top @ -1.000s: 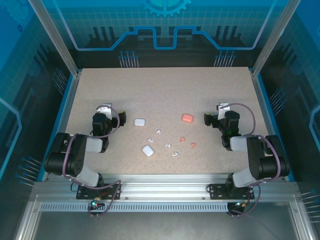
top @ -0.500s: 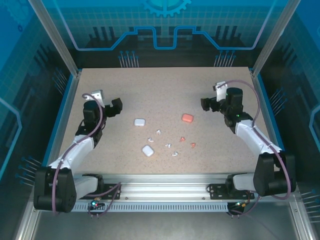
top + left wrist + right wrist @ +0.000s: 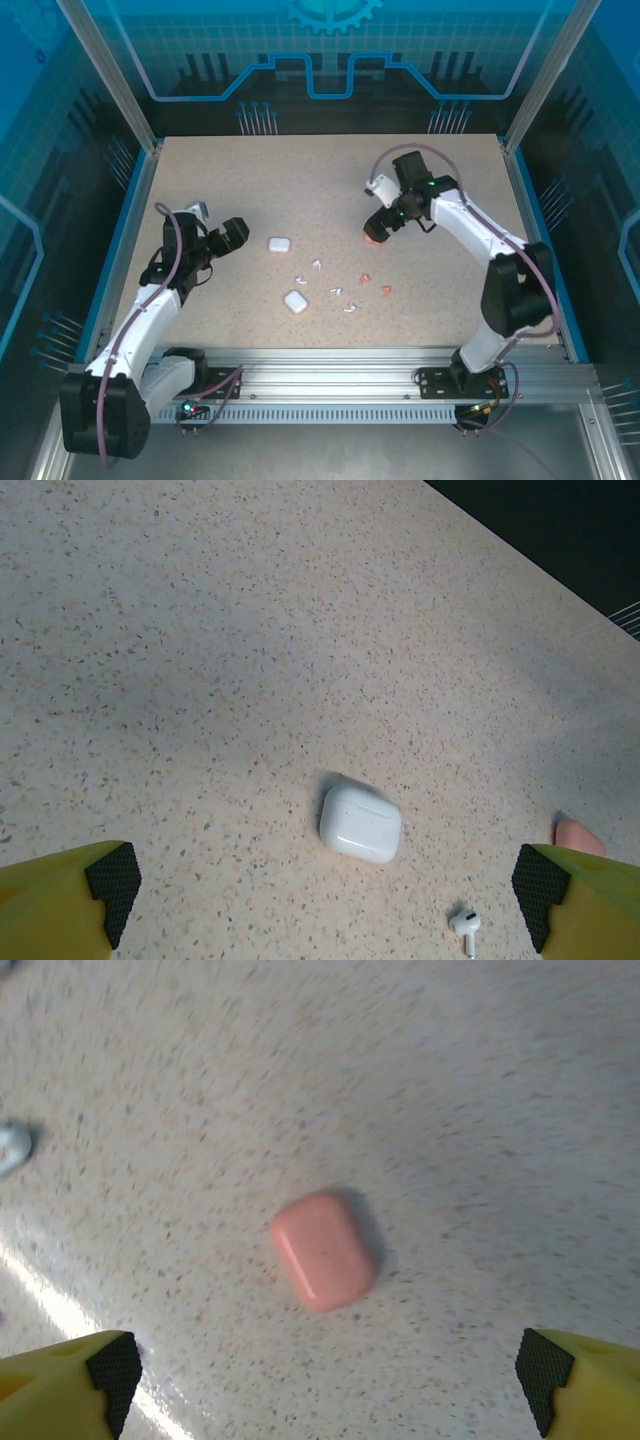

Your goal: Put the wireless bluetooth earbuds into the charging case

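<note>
Several tiny white earbuds and two salmon-pink ones lie scattered mid-table. A shut white charging case lies just right of my left gripper. In the left wrist view that case sits ahead between the open fingers, with one white earbud near it. My right gripper hovers over the shut pink case. In the right wrist view the pink case lies flat between the wide-open fingers, untouched.
A second white case lies nearer the front, left of the earbuds. Blue walls and metal posts fence the table on three sides. A rail runs along the near edge.
Both arms have unfolded and reached out. The left gripper swung toward the white case. The right gripper moved left and came over the pink case. Cases and earbuds have not moved.
</note>
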`<state>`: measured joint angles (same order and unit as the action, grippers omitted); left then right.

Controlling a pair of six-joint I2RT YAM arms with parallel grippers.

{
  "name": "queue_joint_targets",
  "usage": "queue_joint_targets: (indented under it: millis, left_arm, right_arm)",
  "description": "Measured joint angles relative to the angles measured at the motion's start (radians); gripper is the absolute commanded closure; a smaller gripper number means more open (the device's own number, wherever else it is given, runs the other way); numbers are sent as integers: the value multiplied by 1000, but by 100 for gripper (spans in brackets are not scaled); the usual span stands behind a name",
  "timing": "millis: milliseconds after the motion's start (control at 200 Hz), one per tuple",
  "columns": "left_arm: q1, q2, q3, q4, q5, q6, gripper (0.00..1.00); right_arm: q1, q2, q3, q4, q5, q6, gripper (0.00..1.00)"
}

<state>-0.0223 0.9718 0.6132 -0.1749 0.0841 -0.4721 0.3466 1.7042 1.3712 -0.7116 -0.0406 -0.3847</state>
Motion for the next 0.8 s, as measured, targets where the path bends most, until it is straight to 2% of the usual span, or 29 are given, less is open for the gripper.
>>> queue_joint_targets:
  millis: [210, 450, 800]
  left_arm:
    - [0, -23, 6, -34, 0, -1, 1]
    - [0, -22, 9, -53, -1, -1, 1]
    - [0, -3, 22, -61, -8, -1, 1]
  right_arm:
    - [32, 184, 168, -171, 43, -119, 6]
    - [40, 364, 306, -286, 119, -197, 10]
    - [66, 488, 386, -340, 201, -253, 19]
